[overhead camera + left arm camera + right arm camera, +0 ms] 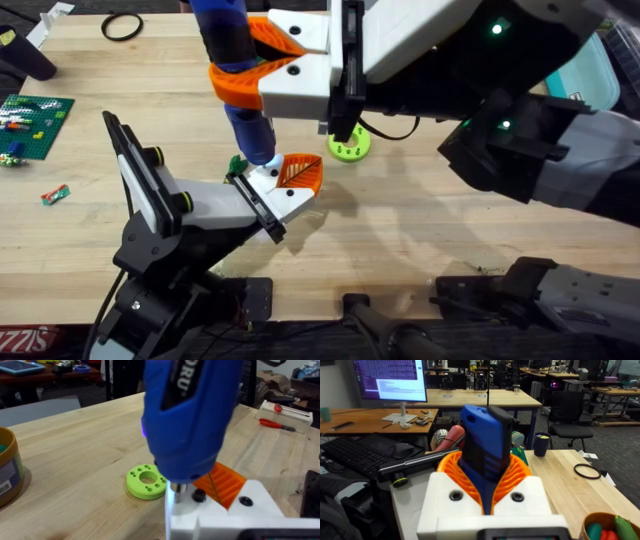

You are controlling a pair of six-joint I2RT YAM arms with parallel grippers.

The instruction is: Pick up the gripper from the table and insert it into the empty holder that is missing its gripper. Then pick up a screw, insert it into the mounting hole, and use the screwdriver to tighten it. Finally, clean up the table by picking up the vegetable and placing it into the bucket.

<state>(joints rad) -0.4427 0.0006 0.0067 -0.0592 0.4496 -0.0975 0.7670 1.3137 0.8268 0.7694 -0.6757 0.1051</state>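
The screw-tightening step is judged in hand. The screwdriver (238, 75) is held upright by the right jaws, closed around its handle, its tip at the gripper (297, 172) seated in the holder (205, 205). The left jaws are closed. Next, steady downward pressure is called for.

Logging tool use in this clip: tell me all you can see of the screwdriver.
The screwdriver has a thick blue plastic-looking handle with white lettering and a pale tip. It stands nearly upright, clamped between the right gripper's orange pads. Its tip presses down onto the white base of the orange gripper seated in the holder.
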